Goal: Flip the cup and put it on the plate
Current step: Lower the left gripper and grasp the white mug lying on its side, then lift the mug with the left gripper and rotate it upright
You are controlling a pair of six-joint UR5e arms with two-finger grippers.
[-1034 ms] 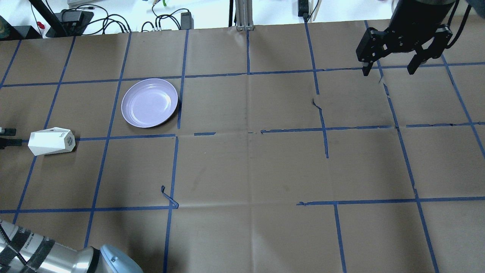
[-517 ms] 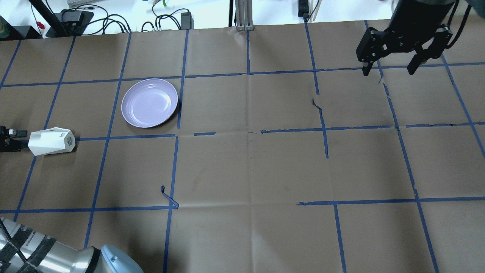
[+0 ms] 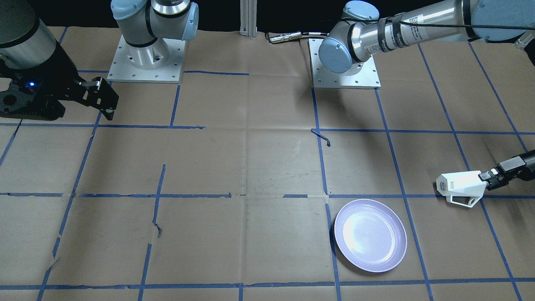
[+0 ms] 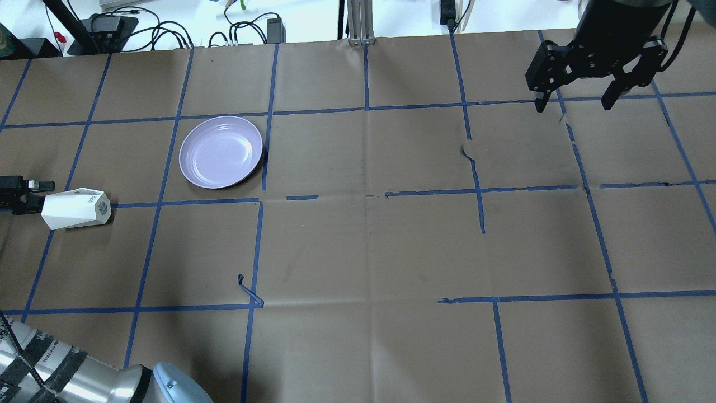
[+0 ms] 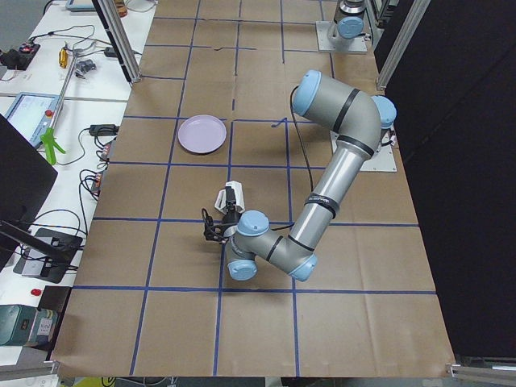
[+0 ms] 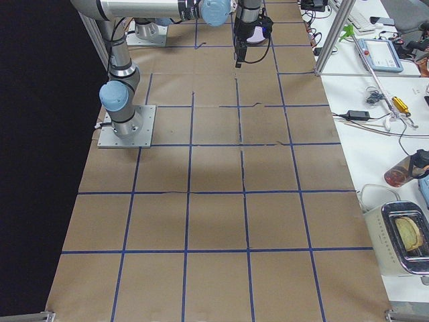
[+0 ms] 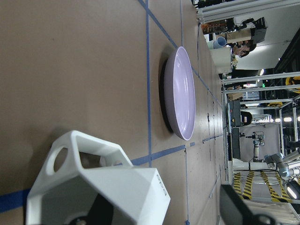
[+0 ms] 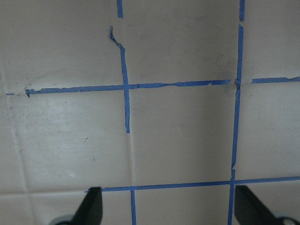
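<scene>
The white faceted cup (image 4: 76, 208) lies on its side at the table's left, wide mouth toward my left gripper; it also shows in the front view (image 3: 459, 186) and the left wrist view (image 7: 93, 187). My left gripper (image 4: 34, 195) is open at the cup's mouth, fingertips at the rim; in its wrist view (image 7: 166, 211) one finger (image 7: 101, 211) is at the cup and the other stands clear of it. The lavender plate (image 4: 221, 151) sits empty, farther back and right of the cup. My right gripper (image 4: 572, 105) hangs open and empty over the far right.
Brown paper with a blue tape grid covers the table (image 4: 369, 246). A loose curl of tape (image 4: 249, 291) sticks up nearer the robot. Cables and power bricks (image 4: 168, 28) lie beyond the far edge. The left arm is at the near left corner.
My left gripper has moved right along the table's left edge, up to the cup's mouth. The cup, the plate and the right arm have not moved.
</scene>
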